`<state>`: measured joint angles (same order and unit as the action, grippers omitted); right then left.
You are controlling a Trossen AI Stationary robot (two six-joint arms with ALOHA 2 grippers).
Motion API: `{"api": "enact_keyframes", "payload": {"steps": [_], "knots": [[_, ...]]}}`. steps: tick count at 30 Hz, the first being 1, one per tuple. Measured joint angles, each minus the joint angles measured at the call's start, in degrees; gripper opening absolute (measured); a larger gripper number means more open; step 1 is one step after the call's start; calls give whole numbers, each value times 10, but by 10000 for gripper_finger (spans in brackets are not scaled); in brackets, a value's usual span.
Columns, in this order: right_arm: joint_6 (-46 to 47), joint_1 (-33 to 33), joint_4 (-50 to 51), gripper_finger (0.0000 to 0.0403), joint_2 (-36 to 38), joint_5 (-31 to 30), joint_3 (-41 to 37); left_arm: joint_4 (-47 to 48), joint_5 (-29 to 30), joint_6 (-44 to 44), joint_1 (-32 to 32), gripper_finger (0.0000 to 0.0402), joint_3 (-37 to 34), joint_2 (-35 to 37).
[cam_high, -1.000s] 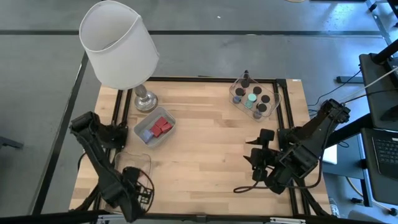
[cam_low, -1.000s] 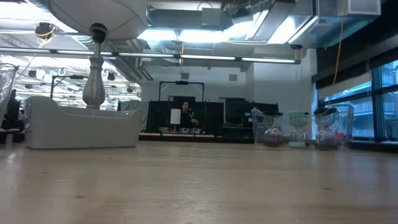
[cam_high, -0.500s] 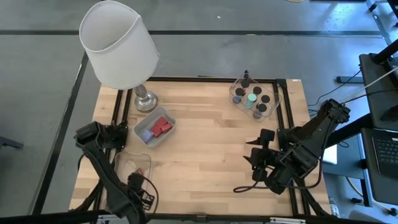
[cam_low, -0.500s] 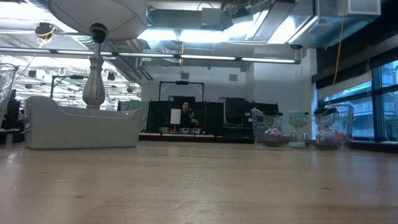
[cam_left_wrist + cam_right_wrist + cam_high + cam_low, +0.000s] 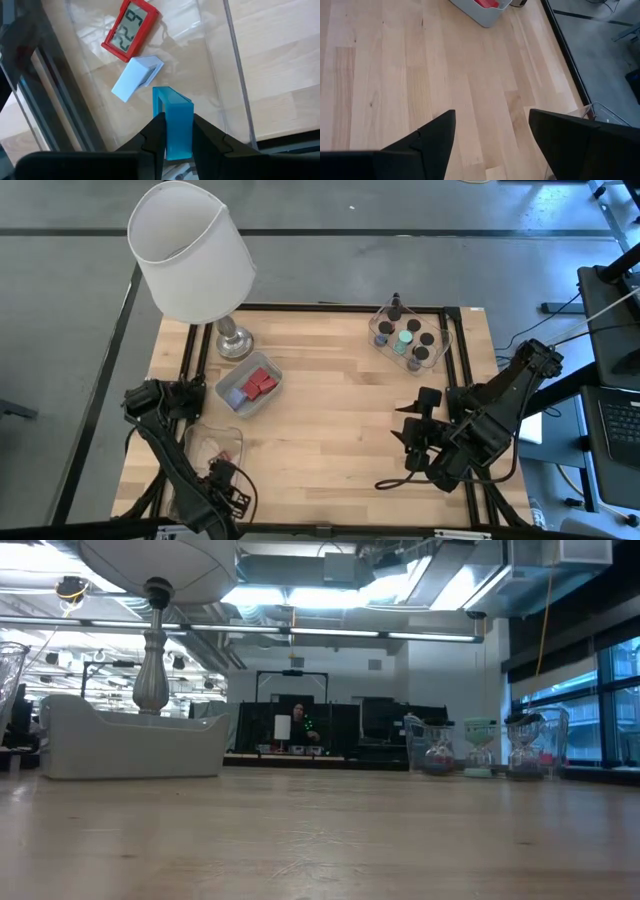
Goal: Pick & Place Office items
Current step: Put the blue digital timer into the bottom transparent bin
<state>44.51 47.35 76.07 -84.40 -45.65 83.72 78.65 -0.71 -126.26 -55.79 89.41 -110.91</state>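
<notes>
My left gripper (image 5: 222, 477) is at the near left of the table, over the near end of a clear tray (image 5: 200, 438). It is shut on a light blue block (image 5: 172, 117). A red piece with a grey number display (image 5: 131, 30) and a small white-and-blue bit (image 5: 135, 77) lie on that tray's floor. Red blocks lie in a grey tray (image 5: 250, 387). Dark round caps and a green disc (image 5: 404, 337) stand in a clear tray (image 5: 440, 340) at the far right. My right gripper (image 5: 415, 445) is open and empty above the table's near right part. My left gripper pinches the blue block's two broad sides (image 5: 186, 131) between its two fingers, at the block's near end. The fingers come from above, slanting down into the clear tray. The block sticks out past the fingertips; whether its far end touches the tray's floor I cannot tell.
A lamp with a white shade (image 5: 190, 250) stands at the far left on a metal foot (image 5: 234, 342). A black frame (image 5: 462, 370) runs along the table's edges. Bare wood (image 5: 340, 420) lies between the trays.
My left gripper has come down a little, and the clear tray with the red piece now shows in the high view.
</notes>
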Motion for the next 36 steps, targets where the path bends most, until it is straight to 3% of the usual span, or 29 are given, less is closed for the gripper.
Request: {"api": "enact_keyframes", "payload": {"steps": [5,14,26,36], "knots": [[0,0,-1,255,0,0,0,1,3,-8,0,70,0,0],[5,0,-4,255,0,0,-8,6,26,-104,-28,70,0,0],[16,0,-10,255,0,0,-60,6,62,-102,-34,70,0,0],[4,0,-19,255,0,0,-60,9,42,-91,-30,70,0,-34]]}}
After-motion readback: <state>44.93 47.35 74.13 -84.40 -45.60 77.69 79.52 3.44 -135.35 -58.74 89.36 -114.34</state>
